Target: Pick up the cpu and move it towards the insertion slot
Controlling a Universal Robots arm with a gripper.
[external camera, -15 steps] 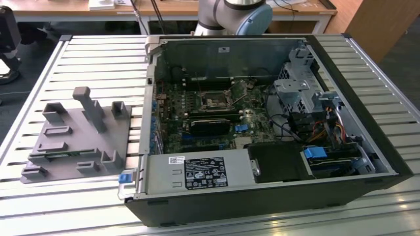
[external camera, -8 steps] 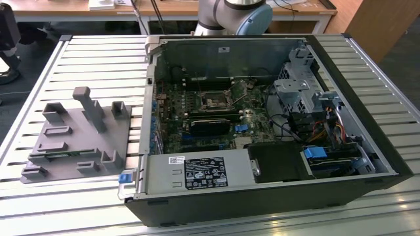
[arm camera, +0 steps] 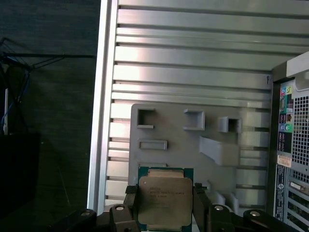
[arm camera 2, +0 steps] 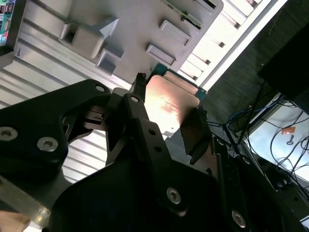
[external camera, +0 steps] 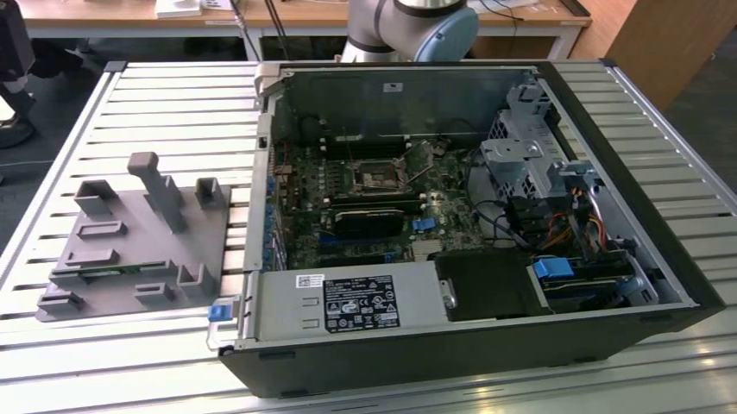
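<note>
Ribbed metal slats make up the surface (external camera: 645,121), which carries an open computer case (external camera: 403,366) lying on its side and, at the exterior view's left of it, a grey fixture (external camera: 127,250) of upright blocks and shallow recesses. Behind the case stands the base of the robot arm (external camera: 409,26). Inside the case the motherboard (external camera: 345,250) lies flat, and on it sits the insertion slot (external camera: 378,175), a small square metal frame around a dark centre, with a long black module (external camera: 368,220) just in front of it and a labelled power supply (external camera: 345,304) along the near wall. In the first wrist view the gripper (arm camera: 164,191) has the cpu (arm camera: 164,205) clamped by two opposite edges, its black fingers (arm camera: 132,203) drawn in tight against the chip's sides, the silvery top and green rim facing the camera. The chip hangs over the near edge of the fixture (arm camera: 193,145), outside the case, whose perforated rear panel (arm camera: 294,145) shows to one side. In the second wrist view the cpu (arm camera 2: 169,104) shines coppery between the fingers (arm camera 2: 195,133), and it looks raised clear of the fixture (arm camera 2: 145,29) beyond it. It is well apart from the slot inside the case.
</note>
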